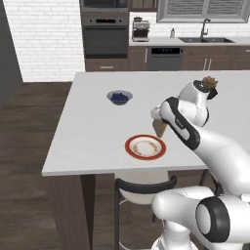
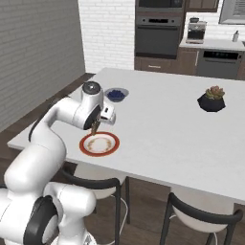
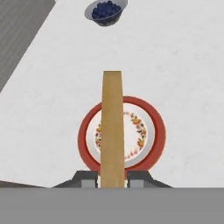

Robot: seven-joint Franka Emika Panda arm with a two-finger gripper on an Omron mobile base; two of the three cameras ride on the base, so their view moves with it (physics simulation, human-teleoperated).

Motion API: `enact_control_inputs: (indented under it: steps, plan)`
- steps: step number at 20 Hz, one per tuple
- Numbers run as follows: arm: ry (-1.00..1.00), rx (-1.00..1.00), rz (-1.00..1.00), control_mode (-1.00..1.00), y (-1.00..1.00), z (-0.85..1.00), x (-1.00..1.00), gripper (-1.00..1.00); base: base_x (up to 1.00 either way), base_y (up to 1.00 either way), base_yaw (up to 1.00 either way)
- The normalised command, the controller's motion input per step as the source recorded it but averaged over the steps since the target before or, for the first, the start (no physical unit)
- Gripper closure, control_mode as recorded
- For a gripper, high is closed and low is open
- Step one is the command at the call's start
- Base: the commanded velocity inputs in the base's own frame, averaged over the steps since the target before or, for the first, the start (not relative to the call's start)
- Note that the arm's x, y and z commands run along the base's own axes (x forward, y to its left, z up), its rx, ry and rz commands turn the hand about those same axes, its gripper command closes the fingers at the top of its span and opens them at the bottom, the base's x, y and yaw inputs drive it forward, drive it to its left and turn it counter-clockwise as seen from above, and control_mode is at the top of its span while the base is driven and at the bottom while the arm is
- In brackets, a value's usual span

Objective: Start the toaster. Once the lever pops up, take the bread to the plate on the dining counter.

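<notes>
From the left base view, the gripper (image 1: pixel 159 128) carries the bread (image 1: pixel 160 129) just above the plate (image 1: pixel 145 147) on the dining counter (image 1: pixel 93 132), so only the set-down seems left. The right base view shows the slice hanging over the plate. In the hand view, the fingers (image 3: pixel 138 180) pinch the slice edge-on, plate centred beneath.
</notes>
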Motion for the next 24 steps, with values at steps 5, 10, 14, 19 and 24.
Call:
enact_control_inputs:
  steps: [5, 10, 14, 19, 24]
  plan:
    - [-0.01, 0.05, 0.00, -1.00, 0.00, -0.34, 0.00, 1.00, 0.00, 0.00, 0.00]
    - [0.03, 0.07, 0.00, -1.00, 0.06, -0.38, 0.05, 1.00, 0.00, 0.00, 0.00]
    - [0.09, 0.15, 0.00, -1.00, 0.02, -0.11, 0.00, 1.00, 0.00, 0.00, 0.00]
    - [0.08, 0.19, 0.00, -1.00, 0.15, -0.05, 0.00, 1.00, 0.00, 0.00, 0.00]
    - [0.02, 0.11, 0.00, -1.00, 0.34, -0.46, 0.08, 1.00, 0.00, 0.00, 0.00]
